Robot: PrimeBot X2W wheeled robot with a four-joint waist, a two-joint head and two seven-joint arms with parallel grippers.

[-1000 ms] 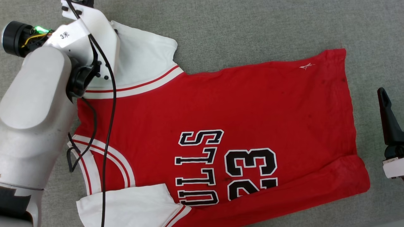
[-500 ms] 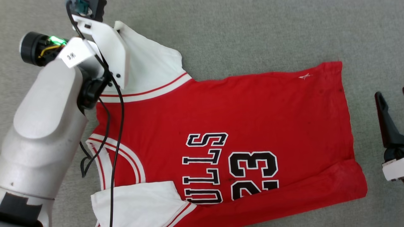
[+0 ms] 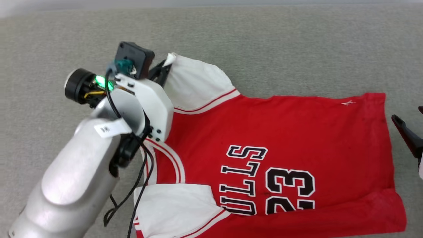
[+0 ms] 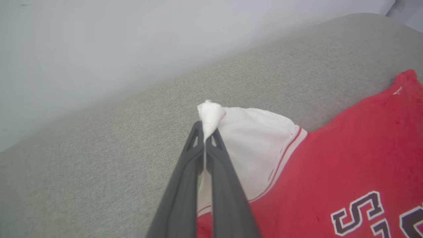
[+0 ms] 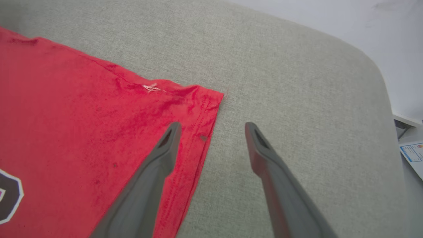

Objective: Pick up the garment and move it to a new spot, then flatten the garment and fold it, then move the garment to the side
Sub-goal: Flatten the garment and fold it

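The garment (image 3: 281,132), a red jersey with white sleeves and black lettering, lies spread on a grey fabric surface. Its collar points left and its hem right. My left gripper (image 3: 164,67) is shut on the tip of the far white sleeve (image 4: 211,114) and holds that tip pinched and slightly raised. In the left wrist view the two dark fingers (image 4: 185,185) press together on the cloth. My right gripper (image 5: 213,127) stands open just above the hem's far corner (image 5: 205,99), one finger over the red cloth and one over bare surface. In the head view its dark finger (image 3: 407,134) shows at the right edge.
The grey fabric surface (image 3: 297,49) stretches beyond the garment to a far edge with a pale wall behind. In the right wrist view the surface rounds off at the right (image 5: 373,99), with a printed paper (image 5: 413,152) below it.
My left gripper has shut on the far sleeve's tip and drawn it up. The head camera has shifted, so the whole picture sits lower and further right. The right gripper stays open.
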